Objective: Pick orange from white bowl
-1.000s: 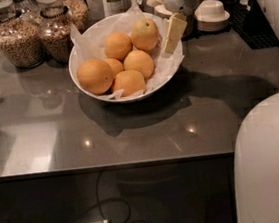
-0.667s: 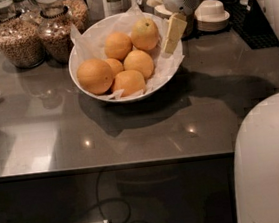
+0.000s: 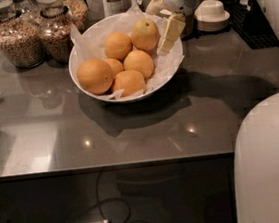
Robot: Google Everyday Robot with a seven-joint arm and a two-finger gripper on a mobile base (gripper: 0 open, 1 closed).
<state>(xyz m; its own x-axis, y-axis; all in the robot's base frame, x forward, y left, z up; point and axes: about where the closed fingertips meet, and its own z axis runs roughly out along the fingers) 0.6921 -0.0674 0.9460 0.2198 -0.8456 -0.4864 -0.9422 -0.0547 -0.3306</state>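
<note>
Only a slight shift, hard to be sure of. Gripper [image 3: 161, 28] at the far right rim of the bowl [image 3: 128, 98], in the same place as a second ago, only its fingers starting to close. Now nearer the right side of the orange [image 3: 145, 34]; cannot tell whether touching it. Jaws apart. Front finger [image 3: 171, 31] tilted, with its tip swung a little leftward over the paper [image 3: 86, 44] just inside the rim.
</note>
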